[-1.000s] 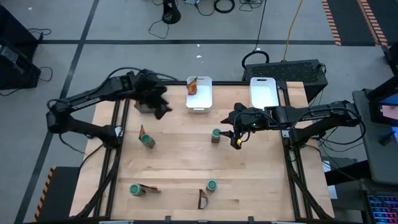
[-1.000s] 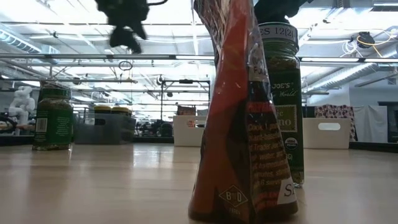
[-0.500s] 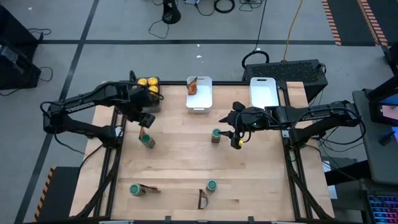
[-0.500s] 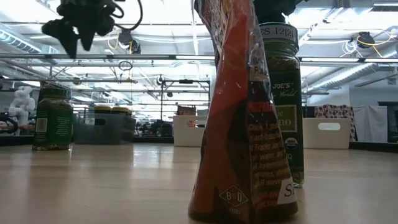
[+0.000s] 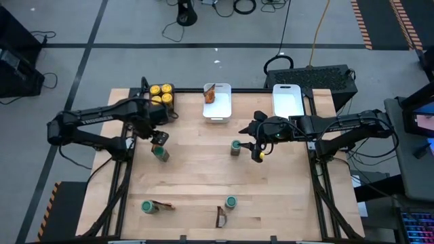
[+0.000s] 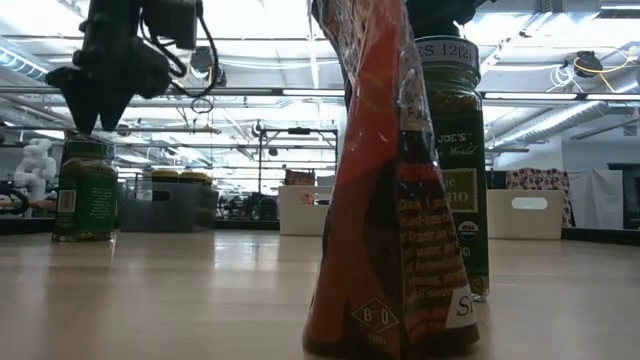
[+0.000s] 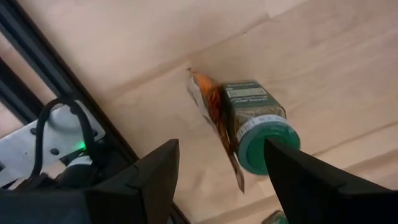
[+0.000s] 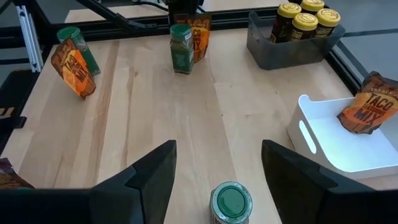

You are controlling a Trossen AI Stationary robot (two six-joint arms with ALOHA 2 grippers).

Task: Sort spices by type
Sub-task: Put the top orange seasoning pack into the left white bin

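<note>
Green-lidded jar (image 7: 259, 123) | below left pincer (image 5: 160, 137) | fingers spread, nothing held

Table: a pale wooden top (image 5: 196, 176) on a dark frame.
Far edge, left: a dark tray (image 5: 161, 108) stood on it, holding yellow-lidded jars (image 5: 161, 93).
Far edge, middle: a white tray (image 5: 218, 108) with one brown-orange packet (image 5: 210, 95) inside.
Far edge, right: a second white tray (image 5: 287, 99).
Left of centre: a green-lidded jar (image 5: 161, 154) stood touching a packet (image 5: 155, 144).
Centre: a lone green-lidded jar (image 5: 235, 147).
Near edge, left: a green-lidded jar (image 5: 146, 206) beside a packet (image 5: 163, 205).
Near edge, middle: a green-lidded jar (image 5: 231, 202) just beside a packet (image 5: 220, 217).
</note>
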